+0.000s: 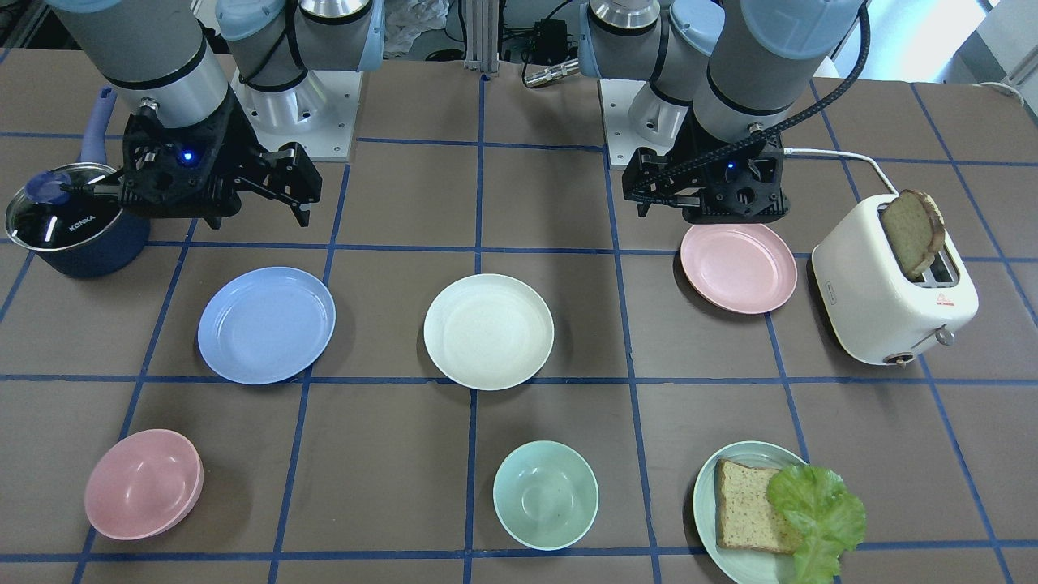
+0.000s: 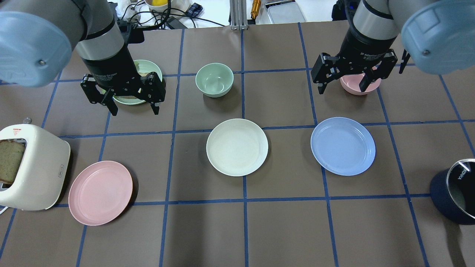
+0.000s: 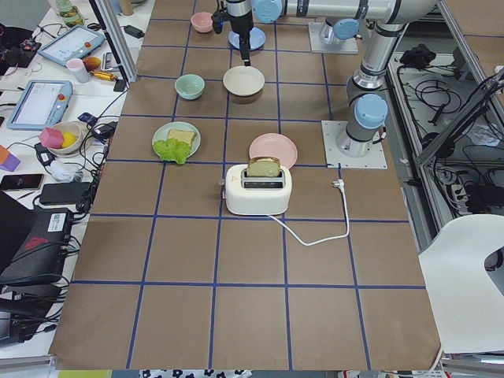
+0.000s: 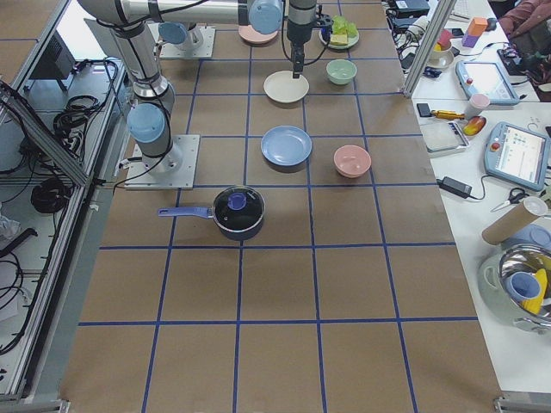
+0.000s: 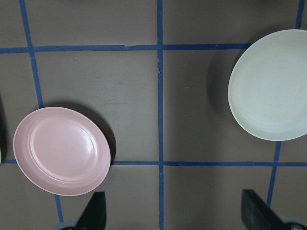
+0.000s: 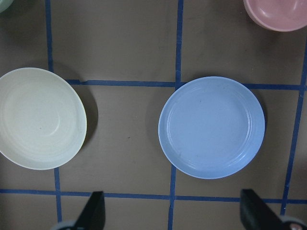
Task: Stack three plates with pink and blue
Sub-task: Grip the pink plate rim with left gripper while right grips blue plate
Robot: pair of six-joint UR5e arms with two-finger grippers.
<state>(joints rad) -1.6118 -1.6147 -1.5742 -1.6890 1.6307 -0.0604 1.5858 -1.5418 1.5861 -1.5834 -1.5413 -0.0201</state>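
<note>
Status: no stacking step is done; the pale pink round matte plastic plate (image 2: 100, 193) lies flat toward the bench's left edge, just beside the white toaster (image 2: 37, 170); the cream-white round plastic plate (image 2: 237, 147) lies mid-bench; the light blue round plastic plate (image 2: 343, 146) lies toward the right edge; none touch. My left gripper (image 2: 133, 111) and right gripper (image 2: 341, 90) hang above the bench, jaws spread, empty; every lift and placement is left to do.
</note>
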